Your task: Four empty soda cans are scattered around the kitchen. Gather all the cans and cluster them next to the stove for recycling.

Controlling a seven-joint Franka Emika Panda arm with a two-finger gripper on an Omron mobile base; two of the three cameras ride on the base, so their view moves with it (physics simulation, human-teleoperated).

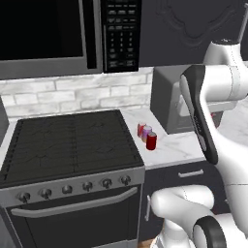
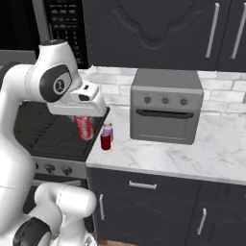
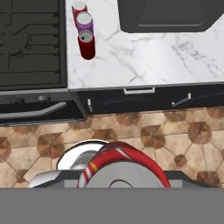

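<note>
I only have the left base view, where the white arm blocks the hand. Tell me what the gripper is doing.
Observer: In the right base view the gripper is shut on a red soda can with a silver top, held roughly upright.
Operator: Say where it sits against the three cans on the counter.
Observer: The same view shows it raised, left of the three small cans, in front of the black grated stove, touching none of them.
</note>
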